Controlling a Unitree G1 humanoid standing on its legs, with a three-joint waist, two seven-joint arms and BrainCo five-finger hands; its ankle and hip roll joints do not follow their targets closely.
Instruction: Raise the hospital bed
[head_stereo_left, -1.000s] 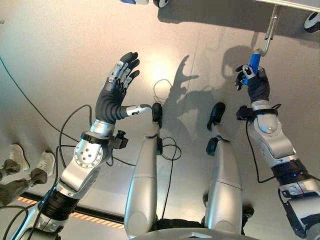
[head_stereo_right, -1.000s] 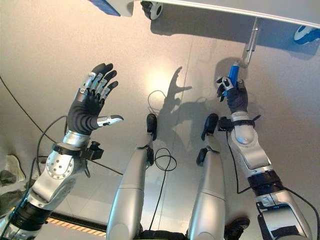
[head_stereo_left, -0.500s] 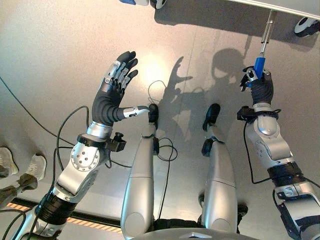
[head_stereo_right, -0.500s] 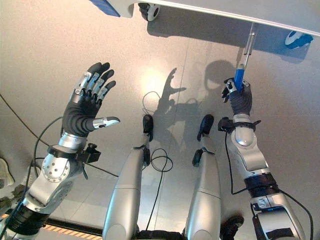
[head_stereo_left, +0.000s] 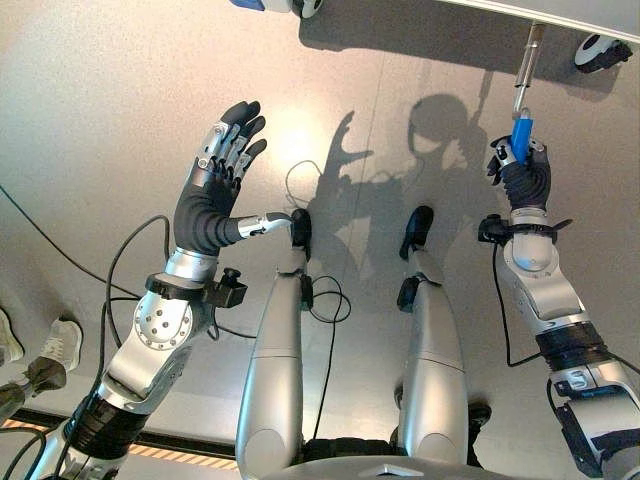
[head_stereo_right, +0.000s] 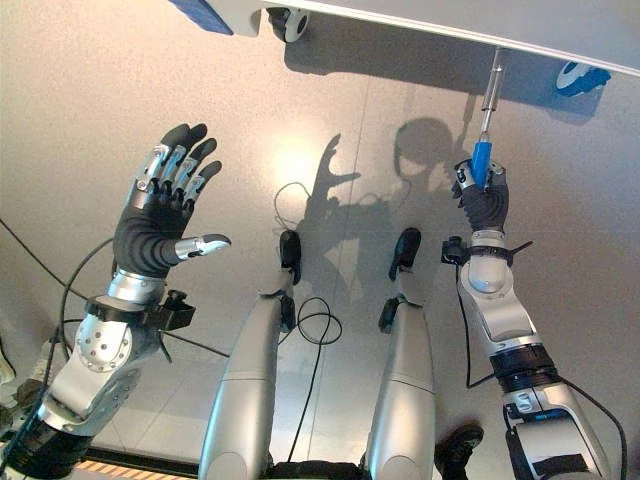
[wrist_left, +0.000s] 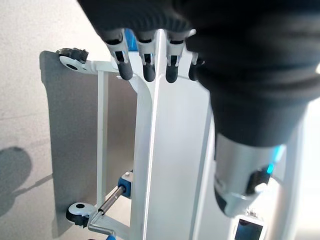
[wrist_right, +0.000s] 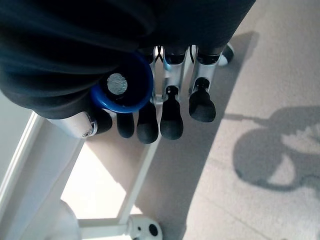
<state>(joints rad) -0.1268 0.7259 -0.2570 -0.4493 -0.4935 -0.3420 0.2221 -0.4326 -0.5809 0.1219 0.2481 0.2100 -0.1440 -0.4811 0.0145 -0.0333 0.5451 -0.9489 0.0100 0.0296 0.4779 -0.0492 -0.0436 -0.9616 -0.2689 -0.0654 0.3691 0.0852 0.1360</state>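
Beside the hospital bed, the right robot hand grips the blue crank handle; the left robot hand is spread wide.

arms silver-grey | left hand, right hand: dark ribbed covers | fingers silver, dark-tipped

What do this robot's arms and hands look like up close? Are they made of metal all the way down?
Mostly. Both arms are smooth silver-grey shells with dark bands near the elbow. Each wrist and hand back wears a dark ribbed cover. The left hand and the right hand have silver fingers with dark tips. A round plate with small holes sits on the left forearm.
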